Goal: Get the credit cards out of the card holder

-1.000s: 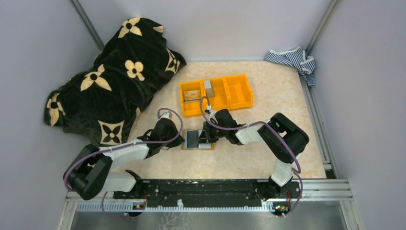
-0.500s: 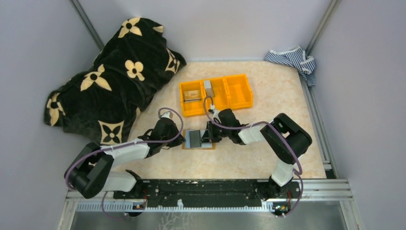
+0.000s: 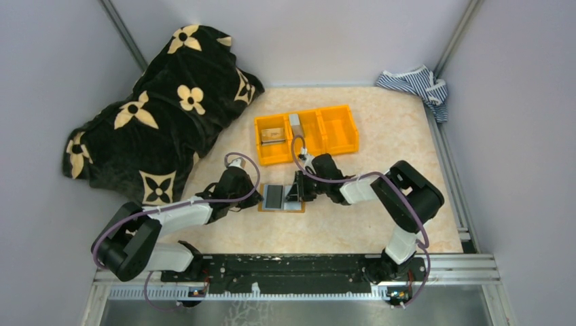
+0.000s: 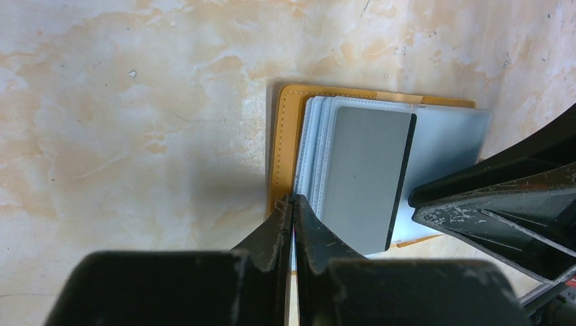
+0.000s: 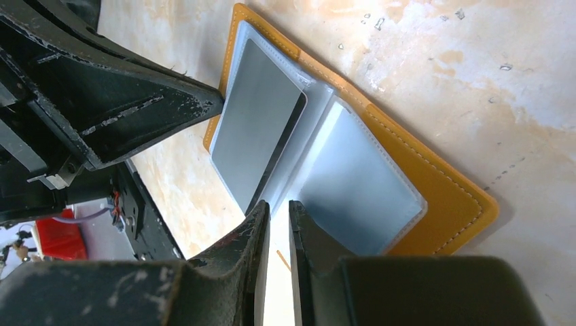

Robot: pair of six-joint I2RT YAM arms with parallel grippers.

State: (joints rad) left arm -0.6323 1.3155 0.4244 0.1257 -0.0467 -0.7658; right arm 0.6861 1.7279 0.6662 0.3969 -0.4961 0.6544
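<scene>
The orange-tan card holder (image 3: pixel 299 208) lies open on the table between my two grippers, its clear grey-blue sleeves fanned out. A grey card (image 4: pixel 367 176) with a dark stripe sits in the left sleeve; it also shows in the right wrist view (image 5: pixel 255 136). My left gripper (image 3: pixel 257 197) is shut, its tips (image 4: pixel 293 199) resting on the holder's left edge where the orange cover (image 4: pixel 285 136) meets the sleeves. My right gripper (image 5: pixel 278 206) is opening to a thin gap at the middle fold and pinches nothing. The right-hand sleeve (image 5: pixel 353 190) looks empty.
An orange three-compartment bin (image 3: pixel 319 132) stands just behind the holder, with a small tan box (image 3: pixel 273 134) and a grey item (image 3: pixel 295 124) inside. A black flower-patterned blanket (image 3: pixel 156 109) covers the back left. A striped cloth (image 3: pixel 418 85) lies in the back right corner.
My right gripper has shifted slightly sideways over the holder's middle. The sleeve with the dark-striped card now lies flat on the left side. The left gripper has stayed put.
</scene>
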